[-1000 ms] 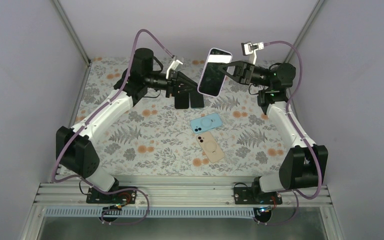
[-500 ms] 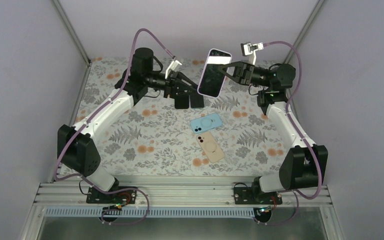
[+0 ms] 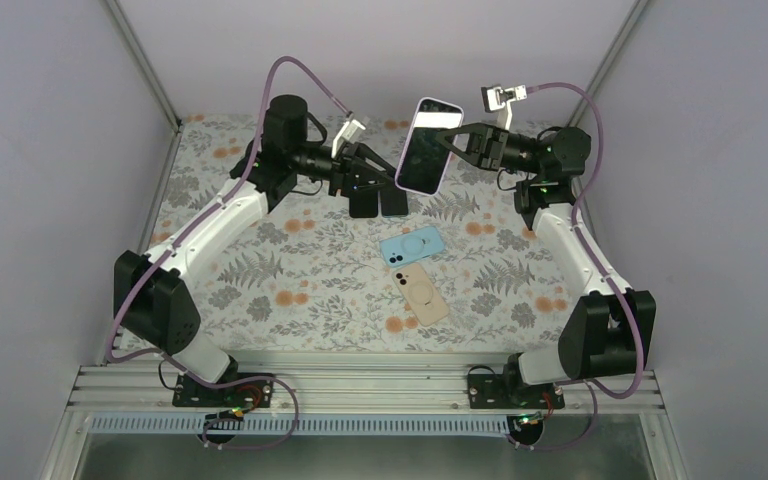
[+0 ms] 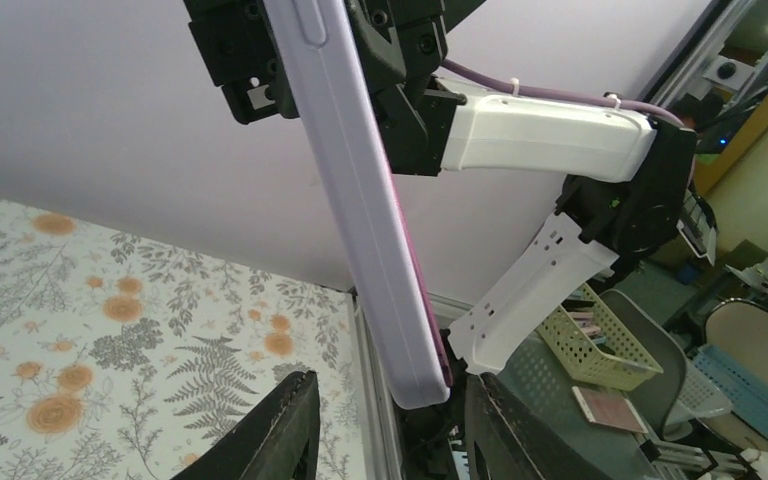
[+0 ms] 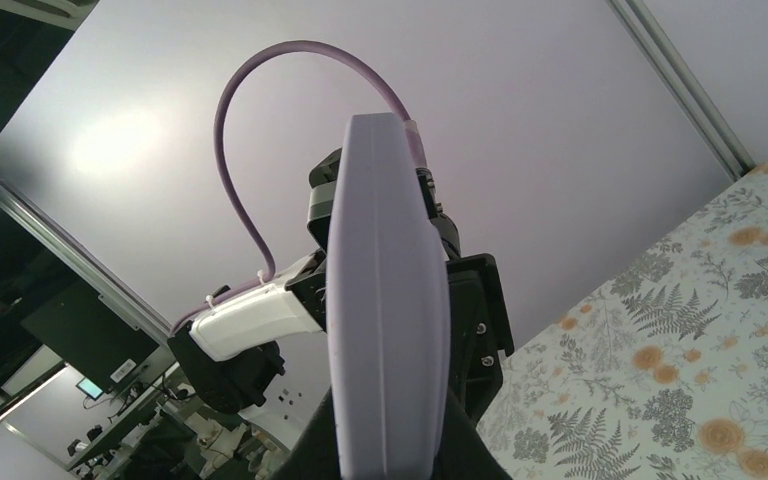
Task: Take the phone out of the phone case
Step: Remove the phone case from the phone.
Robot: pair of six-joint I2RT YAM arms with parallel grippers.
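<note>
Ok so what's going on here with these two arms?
The right gripper holds a phone in a lilac case up in the air over the floral table. The left gripper is open, its jaws either side of the case's lower end and not closed on it. The phone has not yet come out. A blue case and a beige case lie back-up on the table.
</note>
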